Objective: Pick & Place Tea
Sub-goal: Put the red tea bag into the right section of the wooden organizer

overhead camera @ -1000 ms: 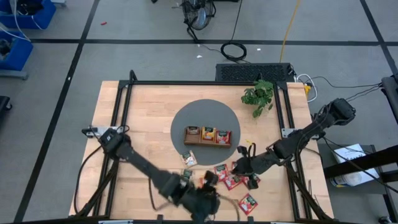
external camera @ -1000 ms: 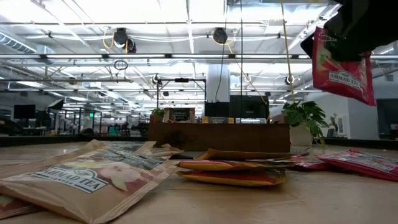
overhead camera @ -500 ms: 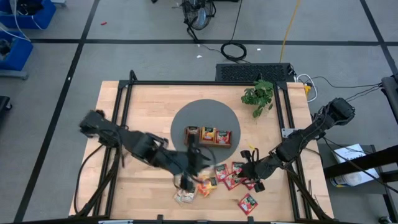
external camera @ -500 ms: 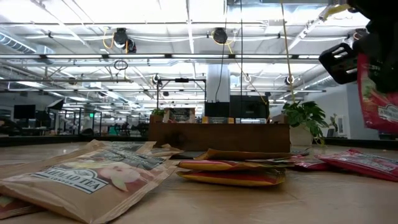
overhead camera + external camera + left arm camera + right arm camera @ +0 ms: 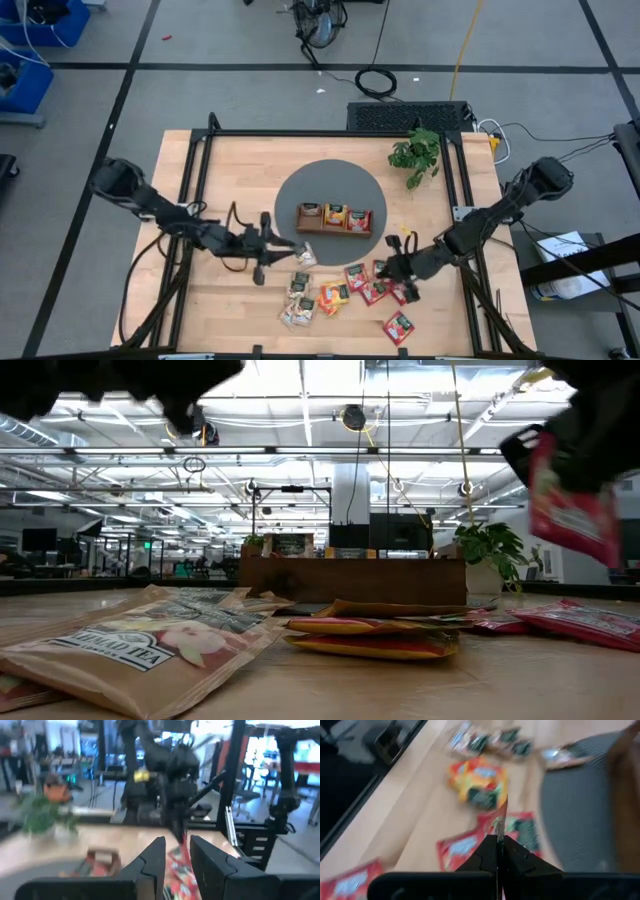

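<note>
Several tea packets lie flat on the wooden table near its near edge: pale ones point(image 5: 299, 291), an orange one point(image 5: 335, 294) and red ones point(image 5: 357, 276). One more red packet point(image 5: 399, 326) lies apart, and a pale one point(image 5: 305, 255) sits by the grey mat. My right gripper point(image 5: 388, 268) hovers over the red packets, shut on a red tea packet point(image 5: 568, 510). My left gripper point(image 5: 285, 243) is open and empty, level above the table just left of the pale packet by the mat. The wooden tray point(image 5: 335, 218) on the mat holds packets. My right gripper pinches the red tea packet by its upper edge point(image 5: 500, 827) between the two shut fingers, coming from above. The packet is lifted clear of the table and hangs below the fingers, tilted, as the low view shows.
A round grey mat point(image 5: 300, 185) lies mid-table under the tray. A green leafy plant point(image 5: 416, 152) stands at the far right. Black frame rails point(image 5: 195, 170) run along the table's left and right sides. Bare wood lies left of the packets and along the far edge.
My left arm has swung from the near edge up and toward the table's left, uncovering the pale and orange packets near the near edge. My right gripper has stayed shut on the red packet, which has swung about and now hangs lower in the low view.
</note>
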Robot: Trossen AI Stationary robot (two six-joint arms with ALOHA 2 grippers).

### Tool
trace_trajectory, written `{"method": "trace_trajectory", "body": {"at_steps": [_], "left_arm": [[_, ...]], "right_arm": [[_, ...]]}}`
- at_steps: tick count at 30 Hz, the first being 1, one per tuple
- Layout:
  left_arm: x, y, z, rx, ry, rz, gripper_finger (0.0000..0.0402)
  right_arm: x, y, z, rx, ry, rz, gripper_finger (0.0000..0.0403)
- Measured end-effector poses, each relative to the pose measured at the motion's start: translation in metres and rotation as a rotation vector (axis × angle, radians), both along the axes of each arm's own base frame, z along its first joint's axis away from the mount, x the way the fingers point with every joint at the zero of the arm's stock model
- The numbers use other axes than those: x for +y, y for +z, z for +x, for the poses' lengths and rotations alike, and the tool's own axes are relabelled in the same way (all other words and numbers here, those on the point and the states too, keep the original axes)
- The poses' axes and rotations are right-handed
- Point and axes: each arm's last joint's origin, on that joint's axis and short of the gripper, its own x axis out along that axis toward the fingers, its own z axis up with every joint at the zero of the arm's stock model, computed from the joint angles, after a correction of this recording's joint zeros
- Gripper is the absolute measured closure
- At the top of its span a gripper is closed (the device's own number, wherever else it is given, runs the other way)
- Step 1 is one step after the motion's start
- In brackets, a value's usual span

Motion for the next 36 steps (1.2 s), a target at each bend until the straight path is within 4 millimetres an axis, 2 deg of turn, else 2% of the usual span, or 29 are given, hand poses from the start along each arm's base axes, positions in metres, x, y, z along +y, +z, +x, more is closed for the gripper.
{"method": "trace_trajectory", "body": {"at_steps": [2,7,11,15,18,22,25,30,34,36], "left_arm": [[0.001,-0.013,-0.003,0.052,0.019,-0.004,0.0309],[-0.009,-0.024,0.002,0.086,-0.034,0.179,0.0309],[-0.005,-0.018,0.007,0.061,0.023,0.239,0.0309],[0.004,-0.019,0.01,0.078,0.068,0.232,0.0309],[0.011,-0.028,0.012,0.169,0.093,0.243,0.0309],[0.012,-0.02,0.013,0.097,0.111,0.088,0.0309],[0.01,-0.021,0.013,0.105,0.06,0.092,0.0309],[0.01,-0.027,0.013,0.164,0.043,0.151,0.0309],[0.013,-0.028,0.014,0.165,0.058,0.193,0.0309],[0.016,-0.028,0.015,0.169,0.068,0.203,0.0309]], "right_arm": [[-0.009,0.007,0.006,-0.028,-0.025,-0.015,0.0403],[-0.045,0.019,0.022,-0.057,-0.122,-0.109,0.0403],[-0.068,0.021,0.029,-0.013,-0.184,-0.124,0.0403],[-0.074,0.021,0.031,-0.011,-0.178,-0.133,0.0403],[-0.074,0.022,0.031,-0.006,-0.158,-0.162,0.0403],[-0.073,0.036,0.035,0.028,-0.168,-0.159,0.0403],[-0.076,0.048,0.036,0.094,-0.186,-0.173,0.0403],[-0.093,0.077,0.046,0.169,-0.219,-0.223,0.0403],[-0.109,0.084,0.059,0.237,-0.209,-0.268,0.0403],[-0.116,0.078,0.065,0.276,-0.181,-0.256,0.0403]]}}
